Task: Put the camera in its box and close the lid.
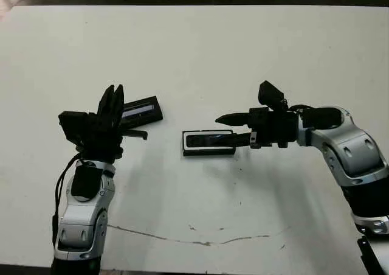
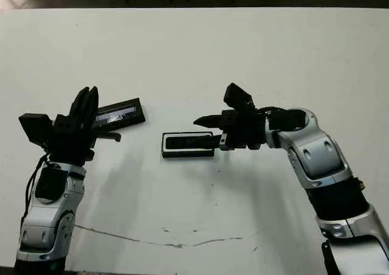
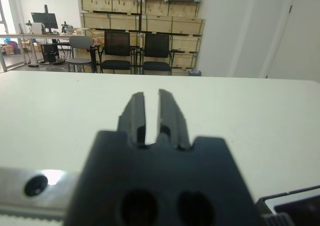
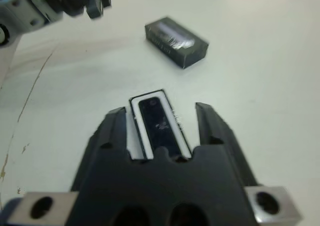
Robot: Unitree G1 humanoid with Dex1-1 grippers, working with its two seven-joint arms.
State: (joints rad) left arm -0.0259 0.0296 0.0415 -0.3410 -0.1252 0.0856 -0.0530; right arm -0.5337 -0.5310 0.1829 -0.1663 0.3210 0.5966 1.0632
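Observation:
The box (image 1: 185,143) lies at the table's middle, black-walled with a white lining. The camera (image 1: 205,141), slim and black, lies inside it, seen from above in the right wrist view as the camera (image 4: 157,128) in the box (image 4: 148,95). My right gripper (image 1: 223,131) is open at the box's right end, one finger on each side and nothing held. The lid (image 1: 141,111), a black slab with a shiny strip, rests apart to the left of the box. My left gripper (image 1: 112,104) is raised beside the lid, fingers pointing up, shut and empty.
The white table (image 1: 200,56) stretches wide behind the box and lid. A thin dark crack line (image 1: 200,241) runs along its front part. Beyond the far edge, the left wrist view shows chairs (image 3: 135,51) and wooden crates.

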